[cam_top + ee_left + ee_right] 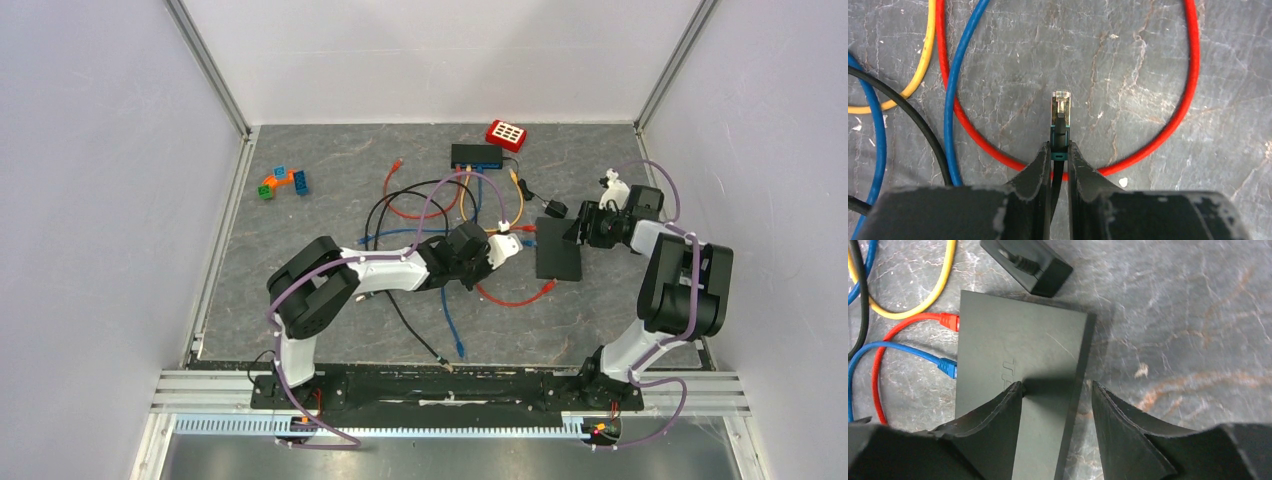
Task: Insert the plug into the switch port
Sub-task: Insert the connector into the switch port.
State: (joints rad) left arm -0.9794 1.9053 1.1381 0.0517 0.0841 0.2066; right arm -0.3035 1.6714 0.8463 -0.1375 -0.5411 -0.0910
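Observation:
In the left wrist view my left gripper (pixel 1060 150) is shut on the teal boot of a black cable's plug (pixel 1061 107). The clear plug tip points away from me, just above the stone-patterned table. From above, that gripper (pixel 503 249) sits left of the flat black switch (pixel 558 250). My right gripper (pixel 1055 390) is open over the switch (pixel 1018 355). One finger is above its top face and the other is past its right edge, over the table. A red plug (pixel 950 321) and a blue plug (pixel 948 368) sit in the switch's left side.
Red (pixel 1193 75), blue (pixel 955 85), yellow (pixel 923 55) and black (pixel 913 115) cables loop across the table. A black power adapter (pixel 1030 262) lies beyond the switch. A second black box (pixel 476 155) with cables, a red block (pixel 507 134) and coloured bricks (pixel 283 182) lie at the back.

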